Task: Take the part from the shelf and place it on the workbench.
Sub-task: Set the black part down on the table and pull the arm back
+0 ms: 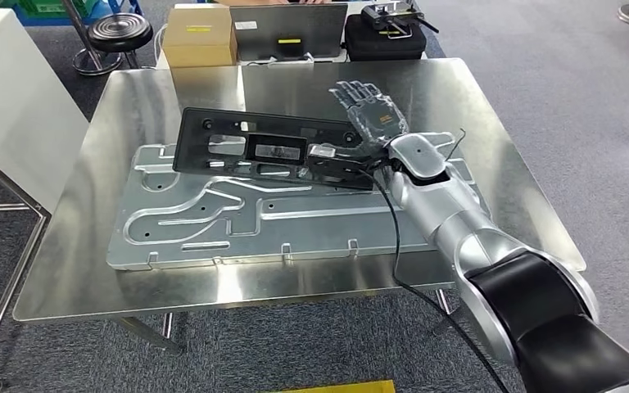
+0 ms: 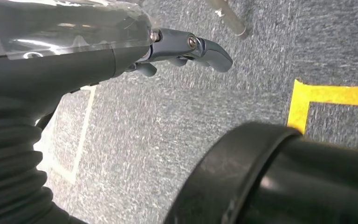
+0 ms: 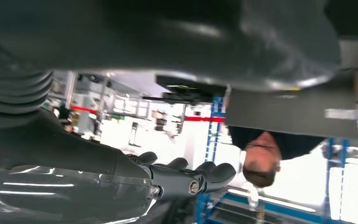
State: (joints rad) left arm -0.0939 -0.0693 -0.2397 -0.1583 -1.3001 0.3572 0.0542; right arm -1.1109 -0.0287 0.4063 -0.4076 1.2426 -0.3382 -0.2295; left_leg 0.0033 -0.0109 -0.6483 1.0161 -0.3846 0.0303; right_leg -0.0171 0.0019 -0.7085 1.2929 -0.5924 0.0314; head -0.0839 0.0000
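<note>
the black part (image 1: pixel 270 151) lies flat on the stamped metal panel (image 1: pixel 213 225) on the workbench (image 1: pixel 90 246). it looks rigid, light, smooth; grasp a long edge. right hand (image 1: pixel 368 110) spread, empty, beside it. left hand (image 2: pixel 186 46) hangs empty, loosely curled.

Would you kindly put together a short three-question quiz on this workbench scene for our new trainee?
1. True or false: the black part lies on the silver stamped panel.
2. Which hand is stretched over the workbench? A) left hand B) right hand
3. Fill in: the right hand's fingers are spread and hold ____.

Key
1. True; it lies across the panel's far edge.
2. B; the left hand hangs above the carpet.
3. Nothing; it is past the part's right end, palm down.
</note>
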